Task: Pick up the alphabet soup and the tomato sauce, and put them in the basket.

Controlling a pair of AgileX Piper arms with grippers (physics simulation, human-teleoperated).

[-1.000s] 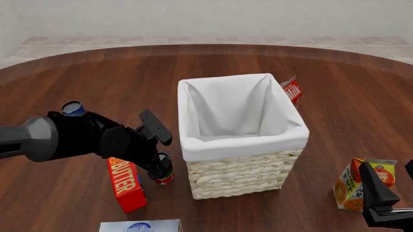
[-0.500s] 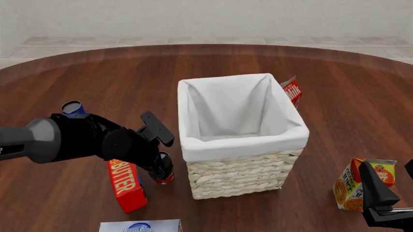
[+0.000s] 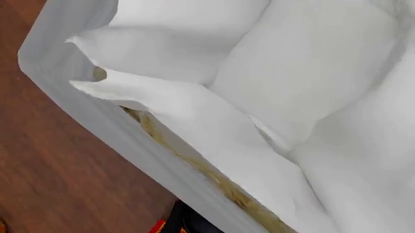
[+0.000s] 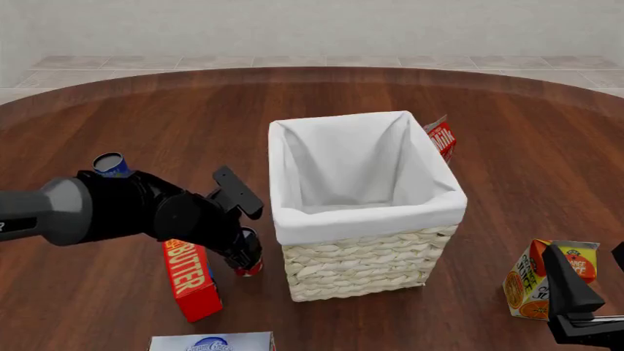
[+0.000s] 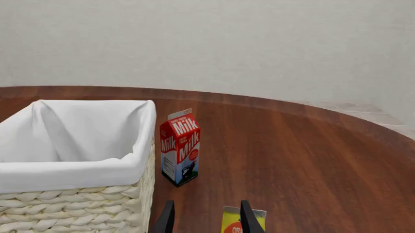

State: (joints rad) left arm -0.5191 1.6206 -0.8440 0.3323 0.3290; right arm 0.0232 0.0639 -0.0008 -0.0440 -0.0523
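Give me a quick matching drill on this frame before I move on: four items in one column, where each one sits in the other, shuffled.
Items:
1. alphabet soup
2. tomato sauce
3. milk carton
4. butter box

Places:
A. behind the basket's far right corner
B. far left, beyond the left arm
C. at the left gripper, beside the basket's left wall
D. front left, under the left arm

Pairs: 1-B, 2-C, 3-A, 4-D
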